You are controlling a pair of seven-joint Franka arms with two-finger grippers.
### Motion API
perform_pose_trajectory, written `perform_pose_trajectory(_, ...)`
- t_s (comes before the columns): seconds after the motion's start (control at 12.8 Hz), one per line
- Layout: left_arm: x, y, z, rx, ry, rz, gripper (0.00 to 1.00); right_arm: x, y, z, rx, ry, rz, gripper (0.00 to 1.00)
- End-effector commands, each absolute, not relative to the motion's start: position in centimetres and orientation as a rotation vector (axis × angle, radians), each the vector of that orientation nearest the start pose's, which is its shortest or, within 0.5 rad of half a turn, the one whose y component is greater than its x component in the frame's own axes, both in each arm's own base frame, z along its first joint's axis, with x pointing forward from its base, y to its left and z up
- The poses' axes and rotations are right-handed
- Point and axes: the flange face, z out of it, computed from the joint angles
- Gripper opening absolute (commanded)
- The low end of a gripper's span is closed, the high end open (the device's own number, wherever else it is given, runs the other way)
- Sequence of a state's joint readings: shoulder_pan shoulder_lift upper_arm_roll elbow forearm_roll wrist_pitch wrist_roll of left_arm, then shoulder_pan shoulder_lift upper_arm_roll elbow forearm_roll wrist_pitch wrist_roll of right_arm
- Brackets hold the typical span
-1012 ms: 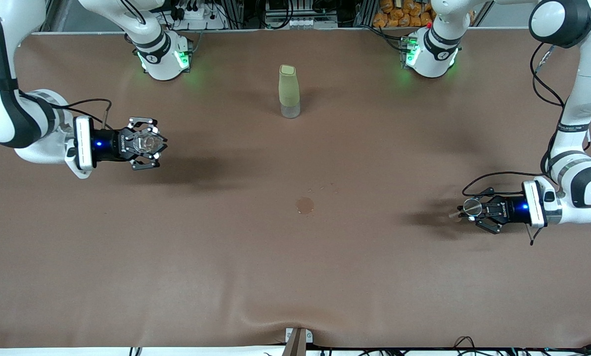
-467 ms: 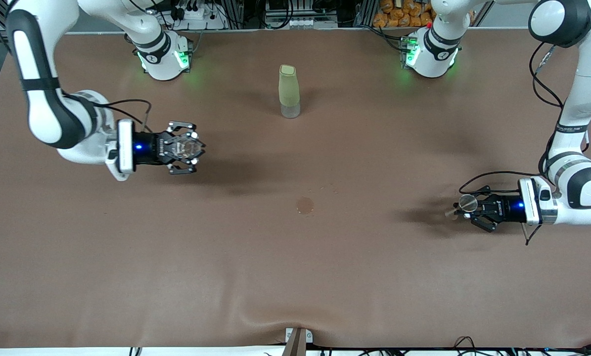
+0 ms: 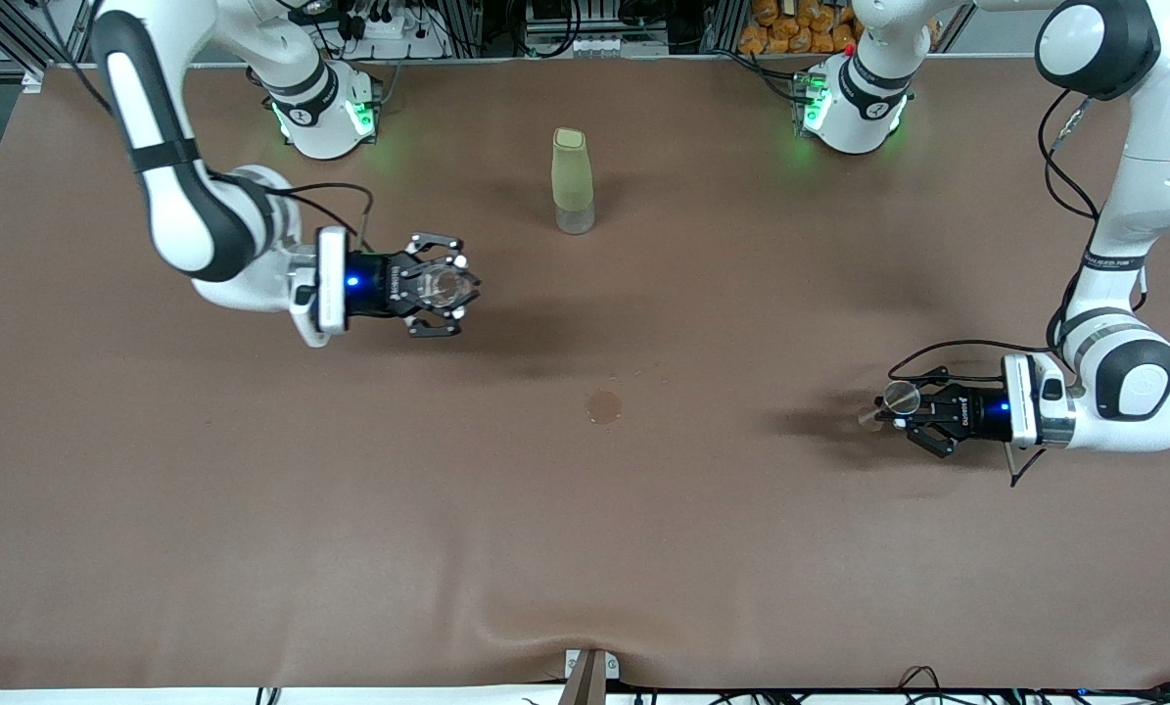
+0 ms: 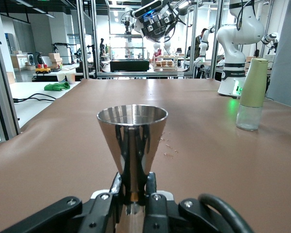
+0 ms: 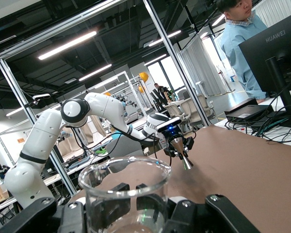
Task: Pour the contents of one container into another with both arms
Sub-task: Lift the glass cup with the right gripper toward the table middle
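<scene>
My right gripper (image 3: 440, 286) is shut on the small clear glass cup (image 3: 438, 284) and holds it upright over the table toward the right arm's end. In the right wrist view the cup (image 5: 127, 191) stands between the black fingers (image 5: 109, 206). My left gripper (image 3: 906, 411) is shut on the narrow waist of the silvery metal jigger (image 3: 900, 397), over the table toward the left arm's end. In the left wrist view the jigger (image 4: 132, 138) stands upright with its round rim up, clamped by my left gripper (image 4: 134, 188).
A tall pale-green bottle (image 3: 572, 181) stands on the brown table cover between the two bases, also visible as the bottle (image 4: 252, 92) in the left wrist view. A small round stain (image 3: 603, 406) marks the middle of the table. A person sits at a monitor (image 5: 276, 53) off the table.
The right arm has carried the glass cup a good way toward the middle of the table. The left gripper with the jigger has edged toward the middle too.
</scene>
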State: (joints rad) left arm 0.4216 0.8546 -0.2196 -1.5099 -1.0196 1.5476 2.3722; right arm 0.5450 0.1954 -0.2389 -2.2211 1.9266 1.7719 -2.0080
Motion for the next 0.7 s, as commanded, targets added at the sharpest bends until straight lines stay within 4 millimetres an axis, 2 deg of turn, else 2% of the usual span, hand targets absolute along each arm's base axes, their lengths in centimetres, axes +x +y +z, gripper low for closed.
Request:
perform_pose_trajectory(0.0, 64.8, 6.3, 18.2, 1.24, -1.441, 1.025, 0.0, 49.4, 26.6, 33.6, -1.415, -0.751, -0.964, 0.0)
perform_pose_trajectory(0.31, 64.9, 6.7, 17.0, 1.262, -1.473, 1.054, 0.0, 49.2, 29.1, 33.0, -1.412, -0.758, -0.949, 0.0)
perform_pose_trajectory(0.62, 65.1, 6.4, 15.6, 1.285, -1.482, 1.067, 0.0, 47.7, 33.0, 32.8, -1.426, -0.705, -0.95, 0.0)
